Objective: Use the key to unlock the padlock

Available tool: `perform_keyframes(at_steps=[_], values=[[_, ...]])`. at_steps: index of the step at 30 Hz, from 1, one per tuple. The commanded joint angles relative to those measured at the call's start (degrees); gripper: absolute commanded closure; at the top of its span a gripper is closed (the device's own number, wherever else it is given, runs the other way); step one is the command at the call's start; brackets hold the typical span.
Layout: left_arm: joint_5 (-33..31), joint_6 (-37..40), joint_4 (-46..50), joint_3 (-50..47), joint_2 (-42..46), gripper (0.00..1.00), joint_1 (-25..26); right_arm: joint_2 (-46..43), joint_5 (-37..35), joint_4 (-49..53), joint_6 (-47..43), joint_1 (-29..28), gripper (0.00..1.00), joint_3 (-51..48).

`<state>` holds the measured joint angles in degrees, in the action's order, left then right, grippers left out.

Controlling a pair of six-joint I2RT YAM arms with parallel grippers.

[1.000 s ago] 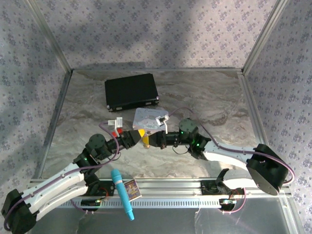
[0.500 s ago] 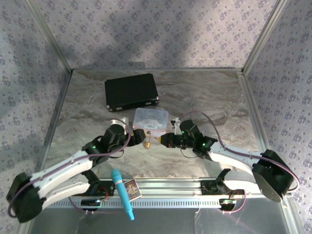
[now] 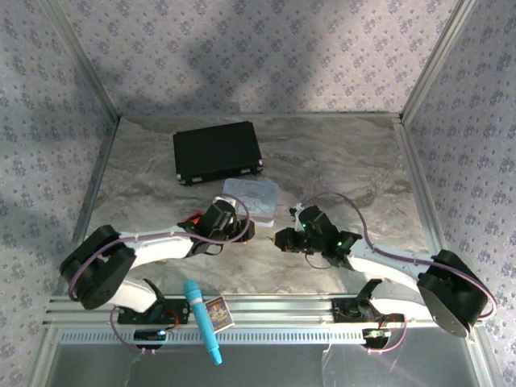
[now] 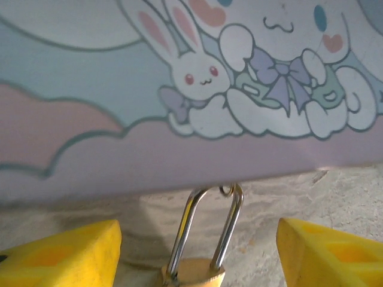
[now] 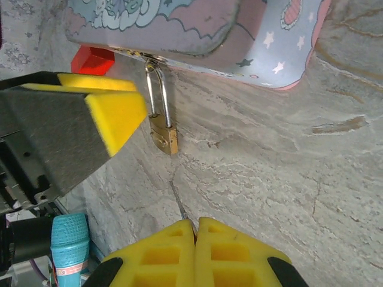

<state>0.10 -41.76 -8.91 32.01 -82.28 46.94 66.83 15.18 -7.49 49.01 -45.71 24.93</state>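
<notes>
**Table (image 3: 347, 161) of marbled stone, seen from above and from both wrists.** The padlock (image 5: 163, 136) lies on the table at the near edge of the pastel tin (image 3: 251, 196). Its thin shackle (image 4: 206, 230) is hooked through the small loop on the tin's clasp. Both legs of the shackle run into the brass body, which rests on the stone and points toward the near side.

The left gripper (image 4: 196, 256) reaches in from the left with its claw spread. The two yellow pads (image 4: 60, 254) stand one on each side of the padlock body, and neither touches it.

The right gripper (image 5: 194, 236) comes in from the right, its yellow fingertips pressed together on the key (image 5: 178, 203). The slender blade projects from between them and points toward the bottom of the padlock. Its tip stops just short of the body, with a narrow strip of stone between.

From above, the two grippers face each other around the middle of the table, on the near side of the tin, close but apart.

A red block (image 5: 93, 60) lies near the tin's left corner, beyond the left gripper. A black case (image 3: 218, 151) sits farther back, on the far side of the tin and apart from it. A blue microphone (image 3: 201, 318) and a small picture card (image 3: 218, 311) lie on the metal rail at the near edge, between the arm bases.
</notes>
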Motion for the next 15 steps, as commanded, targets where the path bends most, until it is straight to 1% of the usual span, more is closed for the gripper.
perform_keyframes(at_steps=[1, 2, 3, 5, 8, 10, 11, 15], values=[[1.47, 1.68, -6.41, 1.99, -2.41, 0.33, 0.17, -0.93, -0.45, 0.19, -0.62, 0.3, 1.0, -0.85], [1.49, 1.74, -7.14, 2.02, -3.16, 0.33, 0.26, -0.92, -0.47, 0.13, -0.59, 0.35, 1.0, -0.98], [1.35, 1.52, -7.5, 2.09, -3.82, 0.37, 0.41, -0.93, -0.48, 0.06, -0.66, 0.44, 1.0, -1.12], [1.11, 1.48, -8.54, 1.58, -4.82, 0.4, 1.05, -0.84, -0.33, -0.14, -0.59, 0.6, 1.0, -1.45], [-1.75, 1.01, -8.66, 0.95, -5.43, 0.44, 3.46, -0.6, -0.39, -0.61, -0.5, 0.75, 1.0, -1.83], [-3.47, 0.42, -7.79, 0.99, -6.09, 0.49, 4.8, -0.31, -0.5, -1.02, -0.29, 0.8, 1.0, -2.3], [-3.82, -0.09, -7.91, 0.82, -6.41, 0.52, 5.17, -0.14, -0.5, -1.42, -0.18, 0.89, 1.0, -2.46], [-5.21, -2.81, -8.77, -0.05, -8.0, 0.58, 5.36, 0.66, -0.22, -3.29, 0.7, 0.89, 1.0, -3.04]])
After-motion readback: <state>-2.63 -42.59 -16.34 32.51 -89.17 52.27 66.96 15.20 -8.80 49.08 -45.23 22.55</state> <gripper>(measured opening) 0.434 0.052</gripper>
